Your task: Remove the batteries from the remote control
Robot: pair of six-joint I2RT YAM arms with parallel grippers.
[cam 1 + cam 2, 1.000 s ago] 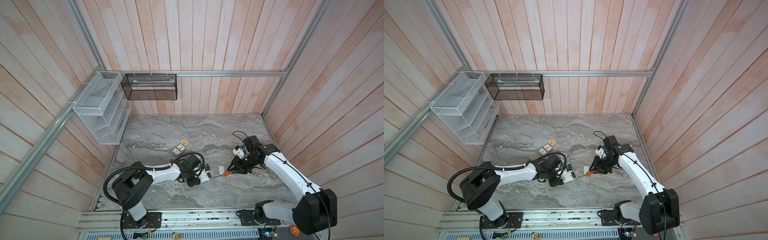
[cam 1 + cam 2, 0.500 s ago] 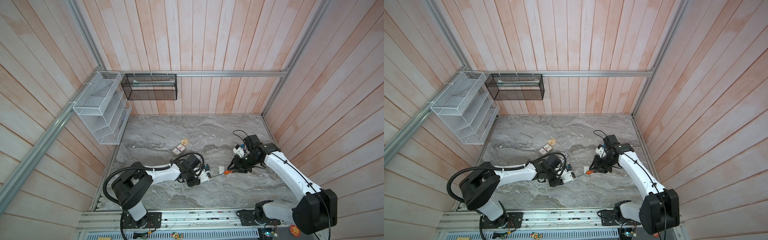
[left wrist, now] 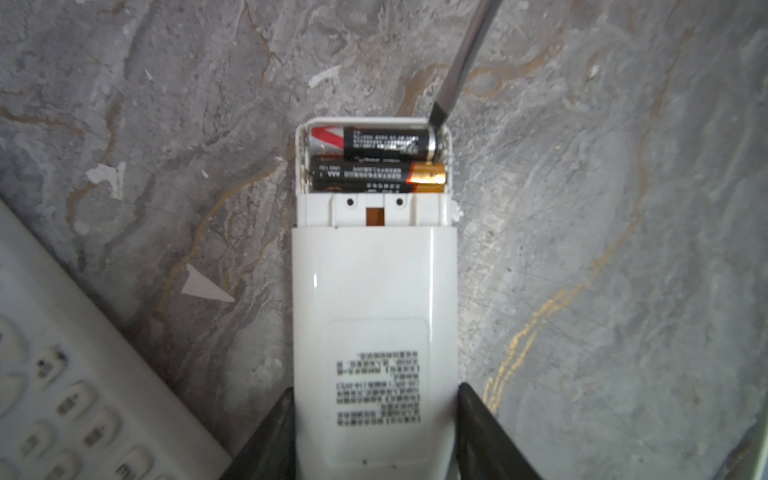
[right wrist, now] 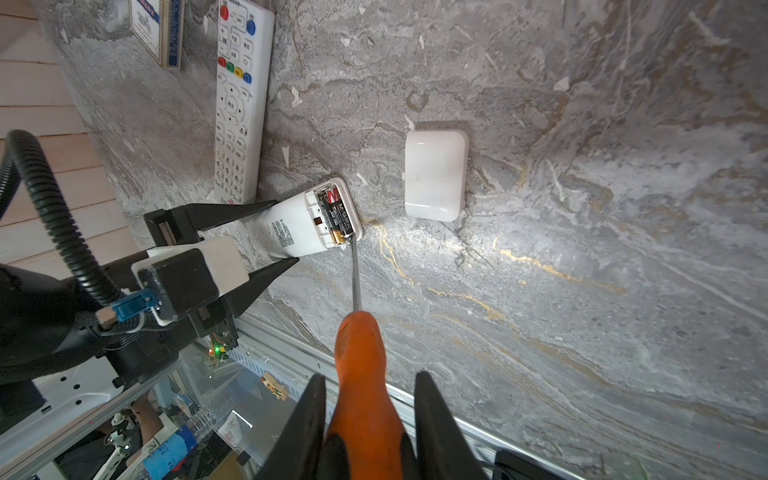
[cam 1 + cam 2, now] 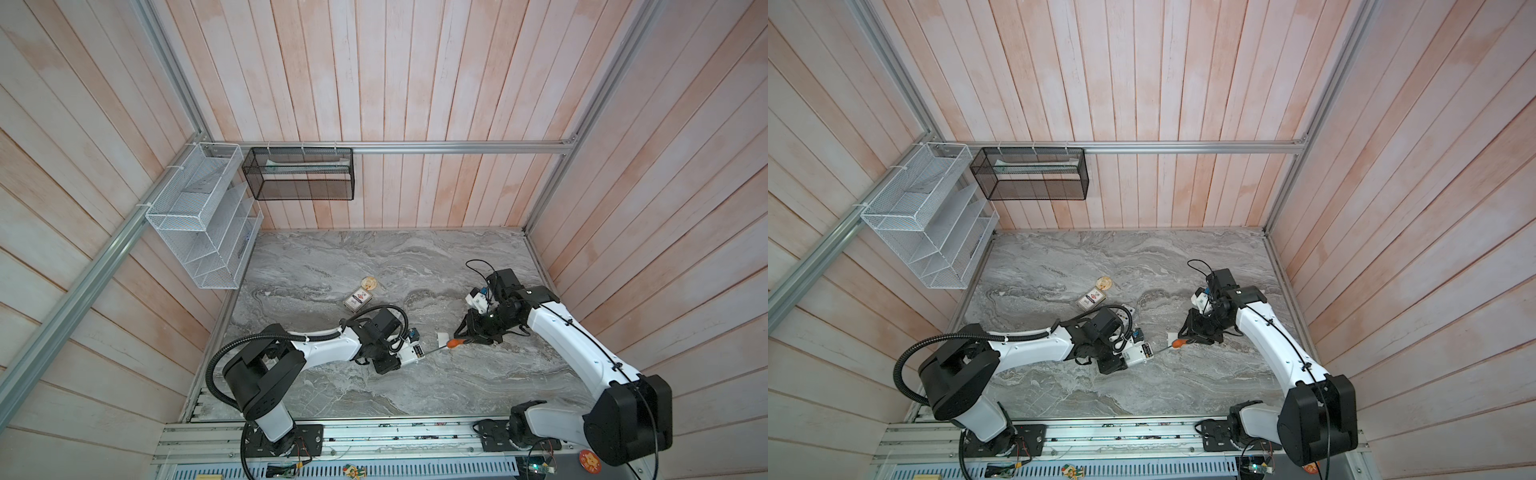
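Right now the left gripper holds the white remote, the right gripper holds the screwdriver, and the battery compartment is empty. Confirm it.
Not empty: the left wrist view shows two batteries in the open compartment. The left gripper does hold the white remote and the right gripper the screwdriver.

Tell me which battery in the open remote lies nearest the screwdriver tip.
The red-and-white-ended battery, in the outermost slot by the remote's end wall; the screwdriver tip sits at its metal cap. The gold-banded battery lies one slot inward.
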